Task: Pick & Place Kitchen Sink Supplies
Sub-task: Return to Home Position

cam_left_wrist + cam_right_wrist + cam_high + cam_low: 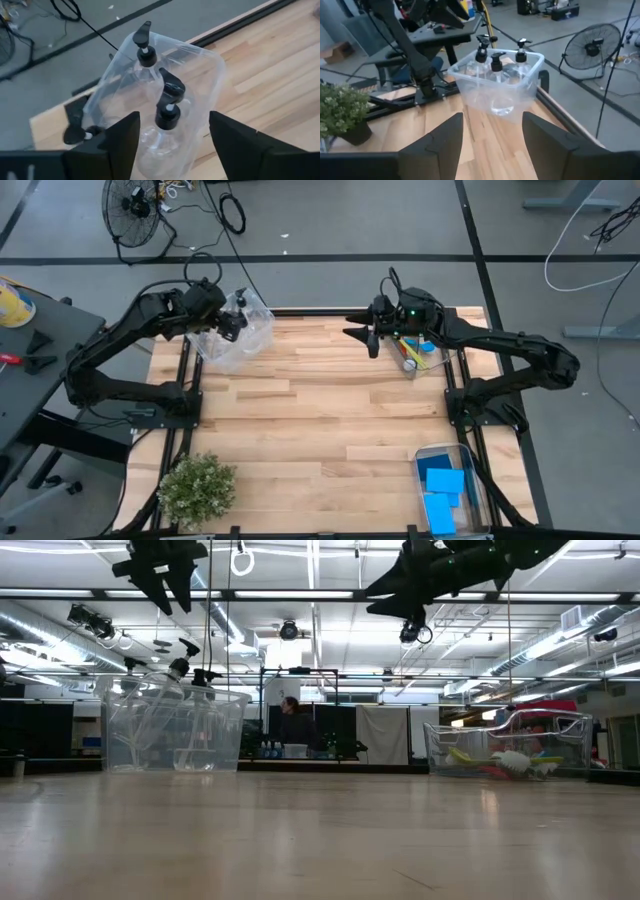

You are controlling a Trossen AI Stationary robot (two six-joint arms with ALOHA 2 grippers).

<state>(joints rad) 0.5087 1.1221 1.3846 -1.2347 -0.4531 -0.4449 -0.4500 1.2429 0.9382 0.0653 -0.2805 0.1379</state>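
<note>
Three bottles (496, 62): stood upright with black tops up, inside the bottle bin (258, 342) at the table's (320, 420) upper left corner in the high view.
Your left gripper (233, 325): hung above that bin, fingers spread, nothing between them.
Your right gripper (362, 338): was raised off the table just beside the brush bin (452, 363) — fingers apart, empty.
Brushes (410, 358): lay in their bin at the upper right.
Sponges (445, 480): your blue ones lay flat in the sponge bin (420, 452), lower right.
Plant (197, 488): lower left corner.
</note>
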